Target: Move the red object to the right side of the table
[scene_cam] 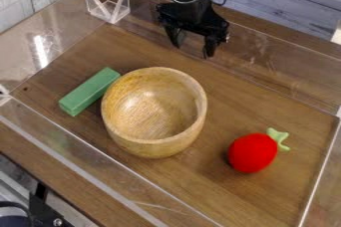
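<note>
Gripper [194,38] hovers at far edge, jaws apart, empty. Red object [253,152] already lies near surface [260,87] right side; release apparently done.

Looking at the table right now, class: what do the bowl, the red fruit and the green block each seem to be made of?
Bowl: wood, matte, with visible grain. Red fruit: probably felt or plush fabric, fuzzy and matte. Green block: possibly painted wood or plastic, flat even colour; unclear.
</note>
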Controlling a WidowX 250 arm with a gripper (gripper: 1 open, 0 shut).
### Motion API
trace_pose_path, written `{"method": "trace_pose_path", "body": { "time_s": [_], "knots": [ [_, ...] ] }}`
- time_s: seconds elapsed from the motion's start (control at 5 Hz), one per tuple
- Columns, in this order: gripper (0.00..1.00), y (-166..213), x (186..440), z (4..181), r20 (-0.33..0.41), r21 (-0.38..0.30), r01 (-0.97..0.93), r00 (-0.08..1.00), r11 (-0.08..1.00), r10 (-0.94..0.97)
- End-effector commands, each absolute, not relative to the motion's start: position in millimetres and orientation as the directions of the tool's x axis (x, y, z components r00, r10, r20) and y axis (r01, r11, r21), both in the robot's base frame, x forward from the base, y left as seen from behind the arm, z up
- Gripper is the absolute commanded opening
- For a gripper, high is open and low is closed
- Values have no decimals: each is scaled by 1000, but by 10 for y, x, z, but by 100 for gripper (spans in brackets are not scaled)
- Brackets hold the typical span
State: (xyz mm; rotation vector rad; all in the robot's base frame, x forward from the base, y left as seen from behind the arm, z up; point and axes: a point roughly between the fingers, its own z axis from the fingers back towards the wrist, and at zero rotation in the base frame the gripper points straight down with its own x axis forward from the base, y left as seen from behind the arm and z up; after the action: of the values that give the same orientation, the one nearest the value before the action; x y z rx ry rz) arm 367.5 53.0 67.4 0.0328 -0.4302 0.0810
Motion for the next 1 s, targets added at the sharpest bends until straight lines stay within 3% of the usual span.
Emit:
{"method": "trace_pose_path", "body": {
  "time_s": [0.0,0.4,0.8],
  "knots": [
    [100,636,3709,936,488,29,-98,870,995,71],
    [100,714,3725,1063,509,25,-59,860,998,38],
    [100,565,3713,834,525,12,-57,850,998,42]
  ]
}}
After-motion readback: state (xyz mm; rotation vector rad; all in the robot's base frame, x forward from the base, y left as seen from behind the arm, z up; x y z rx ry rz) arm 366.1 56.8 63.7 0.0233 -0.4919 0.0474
